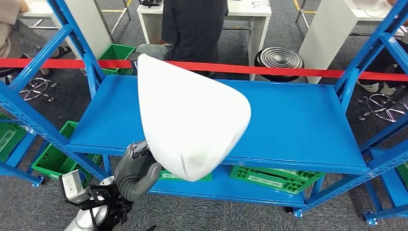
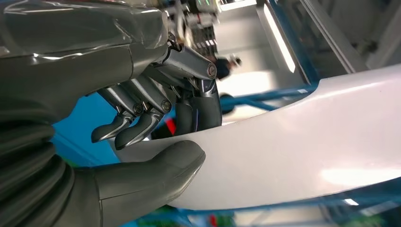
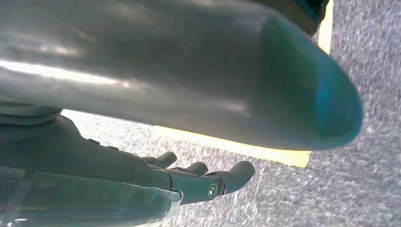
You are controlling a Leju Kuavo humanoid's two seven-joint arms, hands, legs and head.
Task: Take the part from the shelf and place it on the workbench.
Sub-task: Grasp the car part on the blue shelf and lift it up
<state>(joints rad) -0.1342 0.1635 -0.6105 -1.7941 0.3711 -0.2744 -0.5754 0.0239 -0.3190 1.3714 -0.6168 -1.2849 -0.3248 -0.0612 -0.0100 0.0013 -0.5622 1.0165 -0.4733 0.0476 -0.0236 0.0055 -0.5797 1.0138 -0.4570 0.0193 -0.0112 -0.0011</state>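
Blue shelf (image 1: 298,125); left hand (image 1: 137,168) grips white part (image 1: 192,120) at its edge

No writing can be read anywhere here. The green crates (image 1: 276,177) under the blue shelf (image 1: 298,120) carry pale labels, but these are far too small to make out.
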